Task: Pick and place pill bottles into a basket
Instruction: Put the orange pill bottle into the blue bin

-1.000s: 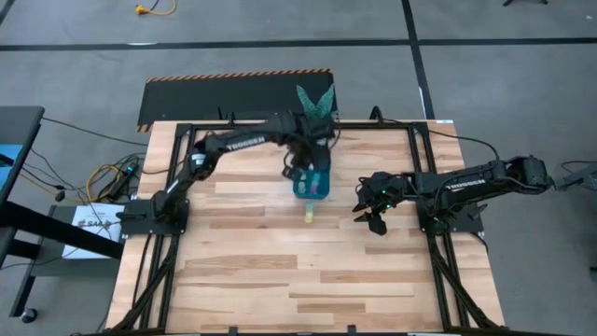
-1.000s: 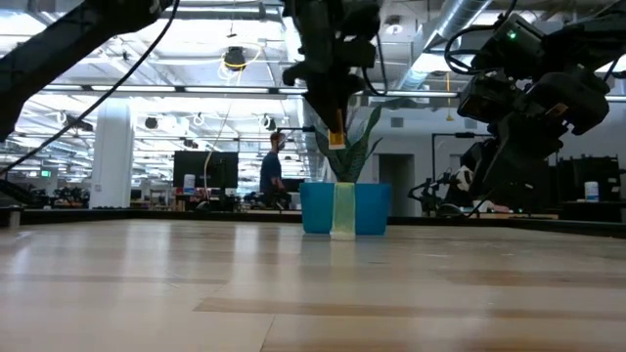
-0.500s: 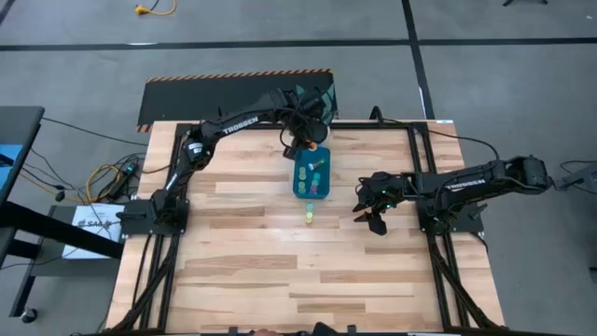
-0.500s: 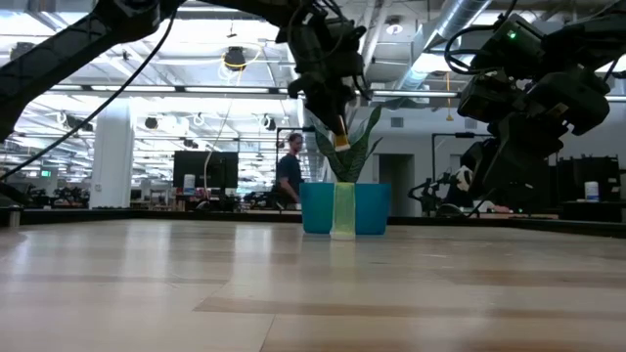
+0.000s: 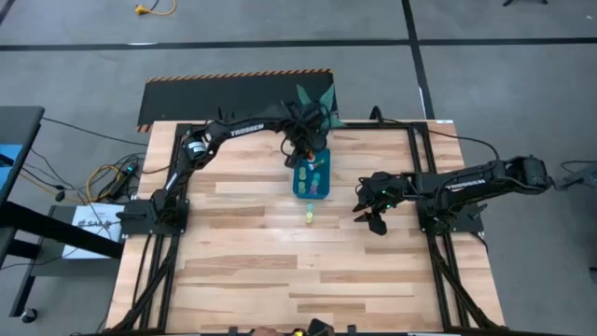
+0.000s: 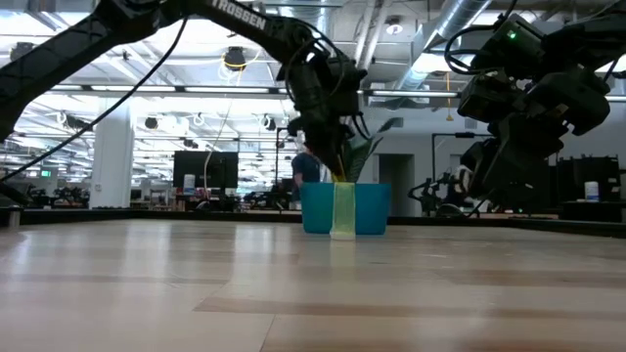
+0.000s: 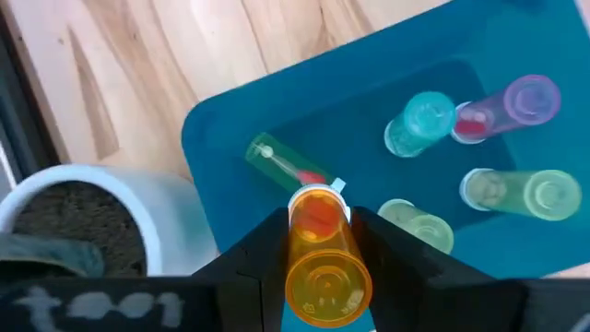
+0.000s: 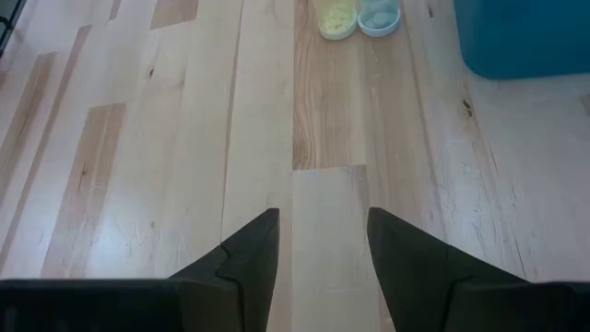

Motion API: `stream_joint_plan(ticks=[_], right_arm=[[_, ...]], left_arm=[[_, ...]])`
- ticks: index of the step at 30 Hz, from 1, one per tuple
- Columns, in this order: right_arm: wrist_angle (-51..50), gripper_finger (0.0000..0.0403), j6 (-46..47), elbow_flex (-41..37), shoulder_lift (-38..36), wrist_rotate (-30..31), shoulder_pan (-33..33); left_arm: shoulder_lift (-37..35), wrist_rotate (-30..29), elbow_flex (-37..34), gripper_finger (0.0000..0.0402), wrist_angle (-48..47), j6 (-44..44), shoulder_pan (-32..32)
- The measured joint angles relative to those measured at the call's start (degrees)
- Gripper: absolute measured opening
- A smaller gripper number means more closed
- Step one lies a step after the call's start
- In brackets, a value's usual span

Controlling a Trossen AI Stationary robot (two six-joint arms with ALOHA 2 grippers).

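The teal basket [image 5: 312, 179] stands at the table's far middle and holds several small bottles [image 7: 479, 129] in green, yellow, pink and teal. My left gripper [image 5: 304, 152] hangs over the basket's far end, shut on an orange pill bottle [image 7: 320, 254]. The low view shows it just above the basket [image 6: 318, 207]. A yellow bottle [image 5: 309, 217] stands on the table just in front of the basket; it also shows in the low view [image 6: 343, 210]. My right gripper [image 8: 318, 249] is open and empty, above the table to the right of the yellow bottle [image 8: 337, 15]. My left gripper pinches the orange bottle's two sides [image 7: 297, 249] between its two fingers. The bottle lies along the fingers, its white-capped end [image 7: 318, 195] sticking out past the fingertips toward the basket's inside. The fingers slant down from above. The bottle is lifted clear of the basket's bottom.
A white pot [image 7: 83, 217] with a green plant [image 5: 317, 101] stands right behind the basket's far end, close to my left gripper. A pale blue round thing [image 8: 379, 15] sits beside the yellow bottle. Bare wood lies on the near half of the table [image 5: 280, 280].
My left gripper has carried the orange bottle from over the basket's middle toward the table's far edge and down, and now hangs low over the basket's far end. It stays shut on the bottle.
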Motion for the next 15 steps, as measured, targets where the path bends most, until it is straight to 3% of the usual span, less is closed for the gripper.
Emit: stream_joint_plan(ticks=[5, 15], right_arm=[[0.0, 0.0159, 0.0, 0.0, 0.0, 0.0, 0.0], [0.0, 0.0159, -0.1, 0.0, 0.0, 0.0, 0.0]], left_arm=[[0.0, 0.0, -3.6, 0.0103, 1.9, 0.3, 0.0], [0.0, -0.3, -3.6, 0.0103, 2.1, 0.0, -0.1]])
